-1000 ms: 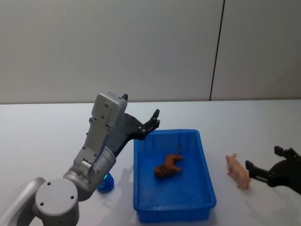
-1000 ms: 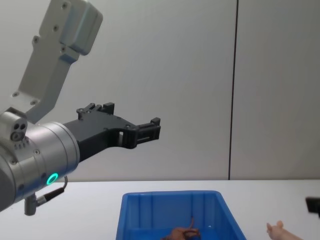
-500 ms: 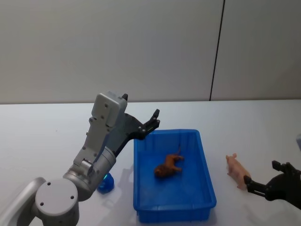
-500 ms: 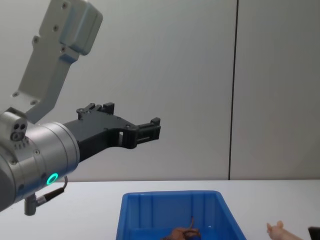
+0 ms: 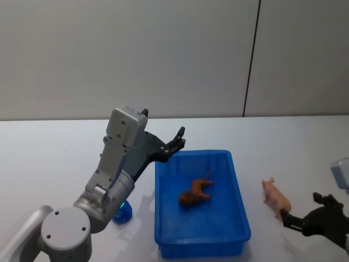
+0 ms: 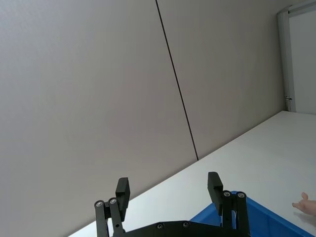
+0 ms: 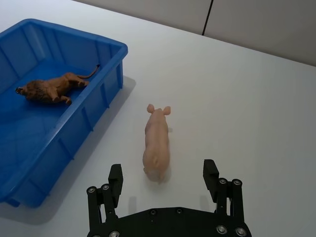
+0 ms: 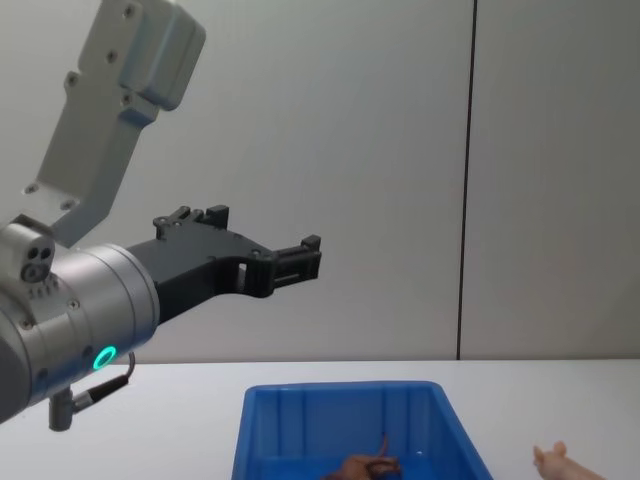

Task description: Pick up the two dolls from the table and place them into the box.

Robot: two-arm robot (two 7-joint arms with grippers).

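The blue box (image 5: 202,240) stands on the white table (image 5: 54,158) in front of me. A reddish-brown doll (image 5: 196,191) lies on its side inside it, also seen in the right wrist view (image 7: 52,89) and low in the chest view (image 8: 365,465). The pale pink doll (image 5: 276,197) stands on the table right of the box (image 7: 106,91). My right gripper (image 7: 163,175) is open, low over the table, with the pink doll's (image 7: 157,143) near end just between its fingertips. My left gripper (image 5: 177,143) hangs open and empty in the air above the box's far left corner.
A small blue object (image 5: 122,212) lies on the table left of the box, beside my left arm. Grey wall panels (image 5: 163,54) rise behind the table. Bare tabletop (image 7: 237,98) stretches to the right and beyond the pink doll.
My right gripper has dropped lower, leaving the chest view. The left arm and both dolls have not moved.
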